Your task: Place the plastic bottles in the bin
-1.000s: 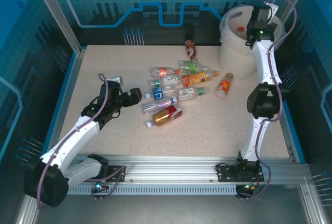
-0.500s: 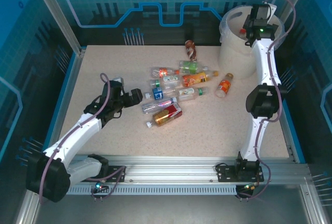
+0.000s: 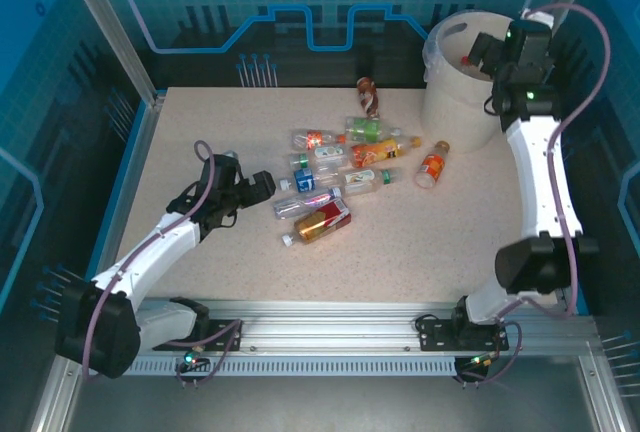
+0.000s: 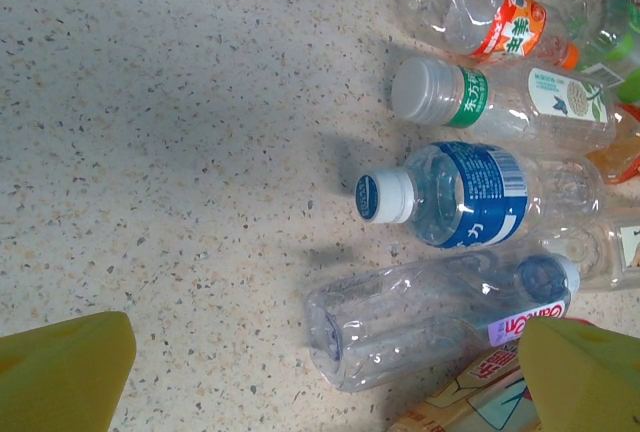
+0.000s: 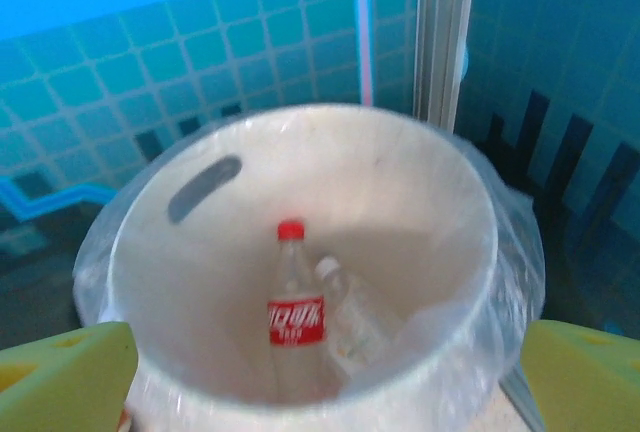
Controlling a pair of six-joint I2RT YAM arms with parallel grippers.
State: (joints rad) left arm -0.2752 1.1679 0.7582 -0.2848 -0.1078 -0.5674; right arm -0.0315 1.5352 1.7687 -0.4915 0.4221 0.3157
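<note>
In the bin (image 5: 440,282): at least two bottles, a red-label bottle (image 5: 295,322) standing cap up and a clear one (image 5: 350,317) leaning against it.
Bin place: far right corner of the table (image 3: 200,132).
On the table: about ten bottles left, most in a cluster (image 3: 335,167) mid-table. An orange bottle (image 3: 432,164) lies near the bin's foot and a brown one (image 3: 369,95) lies far of the cluster.
Right gripper (image 3: 482,52): above the bin's mouth, jaws wide apart, empty.
Left gripper (image 3: 262,187): low at the cluster's left edge, jaws spread wide, nothing held. A crushed bottle (image 4: 430,317) and a blue-label bottle (image 4: 450,195) lie just ahead.
Progress: by my judgement early, with a small share binned and most bottles left to move.
</note>
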